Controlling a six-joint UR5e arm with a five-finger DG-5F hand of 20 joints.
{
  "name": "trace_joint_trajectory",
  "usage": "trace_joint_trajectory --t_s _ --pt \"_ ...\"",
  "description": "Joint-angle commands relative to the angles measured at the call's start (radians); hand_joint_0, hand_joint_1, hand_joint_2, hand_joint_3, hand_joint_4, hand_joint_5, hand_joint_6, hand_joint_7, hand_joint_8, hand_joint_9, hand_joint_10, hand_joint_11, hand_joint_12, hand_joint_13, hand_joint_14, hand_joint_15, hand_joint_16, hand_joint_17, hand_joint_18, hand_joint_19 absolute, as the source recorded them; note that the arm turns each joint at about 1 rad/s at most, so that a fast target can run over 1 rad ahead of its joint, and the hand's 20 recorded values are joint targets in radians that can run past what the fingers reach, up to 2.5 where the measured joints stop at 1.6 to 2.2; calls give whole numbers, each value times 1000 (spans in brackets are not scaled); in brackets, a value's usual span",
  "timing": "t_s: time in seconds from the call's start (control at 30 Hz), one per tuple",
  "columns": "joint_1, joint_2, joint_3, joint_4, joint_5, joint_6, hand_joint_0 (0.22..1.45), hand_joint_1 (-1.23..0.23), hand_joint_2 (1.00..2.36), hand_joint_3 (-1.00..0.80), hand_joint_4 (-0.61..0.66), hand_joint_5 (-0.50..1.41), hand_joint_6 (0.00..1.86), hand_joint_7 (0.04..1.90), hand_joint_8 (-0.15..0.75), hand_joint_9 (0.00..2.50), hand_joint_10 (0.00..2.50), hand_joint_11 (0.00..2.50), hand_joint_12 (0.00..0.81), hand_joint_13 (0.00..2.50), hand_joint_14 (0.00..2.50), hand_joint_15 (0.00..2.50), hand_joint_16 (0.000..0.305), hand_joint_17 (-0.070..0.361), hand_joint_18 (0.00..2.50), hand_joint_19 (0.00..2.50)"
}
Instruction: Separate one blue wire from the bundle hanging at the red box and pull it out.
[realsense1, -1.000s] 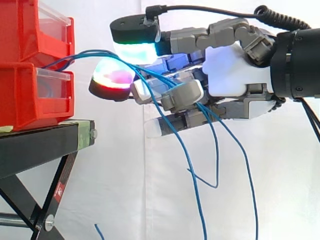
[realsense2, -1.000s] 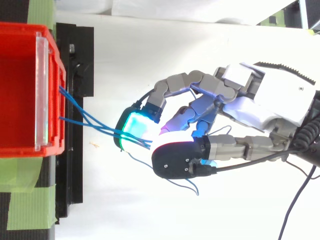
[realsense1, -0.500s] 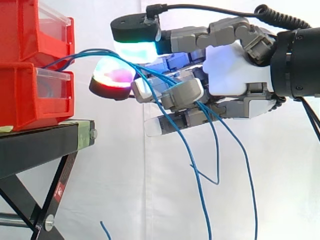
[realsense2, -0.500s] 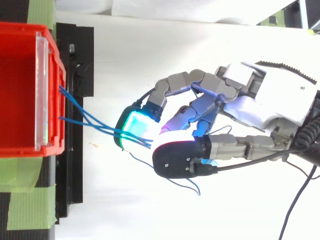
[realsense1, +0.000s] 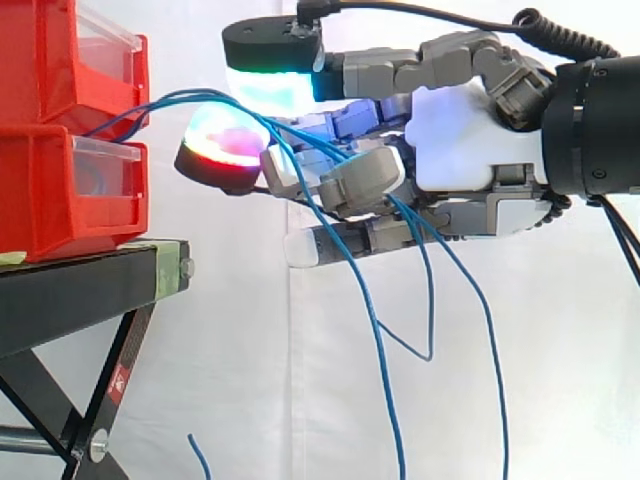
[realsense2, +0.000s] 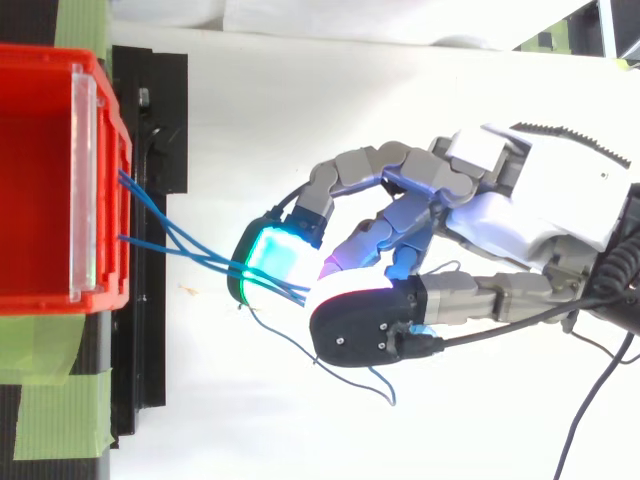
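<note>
Several blue wires (realsense1: 180, 100) leave the gap between the two stacked red bins (realsense1: 70, 190) and arc right into my hand (realsense1: 470, 140). They run between the green-glowing fingertip (realsense1: 268, 88) above and the red-glowing fingertip (realsense1: 222, 148) below. Past those they slip under a curled grey finger and hang down in long loose strands (realsense1: 385, 370). From above, the wires (realsense2: 170, 240) fan out from the bin's front wall (realsense2: 110, 180) and meet at the green pad (realsense2: 270, 255), where the thumb closes beside them on my hand (realsense2: 540, 210). The fingers are curled round the bundle; one thin wire loops out apart.
The bins sit on a black stand (realsense1: 90, 285) with crossed legs and green tape at its edges (realsense2: 50, 410). A short loose blue wire end (realsense1: 198, 455) shows low down beside the stand. A white curtain hangs behind.
The hand has stayed in place and the thumb pad has drifted a little away from the green fingertip. The hanging wire strands have swung slightly left.
</note>
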Motion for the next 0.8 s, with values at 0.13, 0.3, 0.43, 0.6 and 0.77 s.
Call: trace_joint_trajectory --t_s 0.13,0.3,0.43,0.6,0.77 --pt "0 1 0 0 -1 13 611 -882 1016 -288 176 -188 870 835 337 1057 18 1153 357 1533 10 1550 55 123 869 576" --pt "0 1 0 0 -1 13 618 -911 1015 -311 173 -192 876 831 336 1054 17 1151 351 1532 9 1556 54 122 867 576" --pt "0 1 0 0 -1 15 628 -908 1012 -353 178 -192 877 828 335 1055 17 1158 349 1533 9 1564 54 122 868 586" --pt "0 1 0 0 -1 15 603 -811 1005 -439 183 -185 873 810 339 1081 17 1154 359 1544 9 1571 54 121 883 593" --pt "0 1 0 0 -1 15 586 -729 1005 -445 182 -179 868 812 346 1109 17 1149 353 1551 8 1569 55 123 894 597"
